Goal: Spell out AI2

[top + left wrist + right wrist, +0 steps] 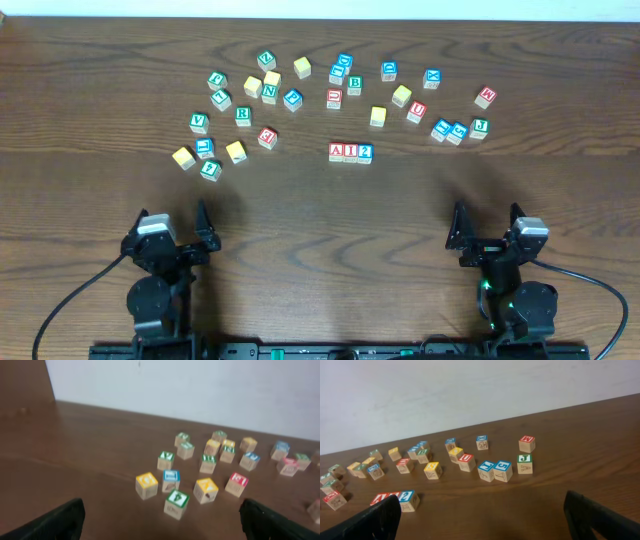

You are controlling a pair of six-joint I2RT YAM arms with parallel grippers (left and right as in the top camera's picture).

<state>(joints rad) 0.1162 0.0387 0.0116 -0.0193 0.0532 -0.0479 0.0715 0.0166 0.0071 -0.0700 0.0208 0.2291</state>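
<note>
The red A cube (337, 152), the red I cube (351, 152) and the blue 2 cube (365, 152) stand side by side in a row reading A, I, 2 near the middle of the table. In the right wrist view the 2 cube (408, 499) shows with the A cube (379, 498) partly behind my left finger. My left gripper (172, 232) is open and empty at the near left. My right gripper (487, 228) is open and empty at the near right. Both are far from the row.
Several loose lettered cubes lie scattered behind the row, among them a red U cube (417, 111), a green B cube (354, 84) and yellow cubes (236, 151). A green-topped cube (176, 502) lies nearest my left gripper (160, 520). A pale wall stands behind the table.
</note>
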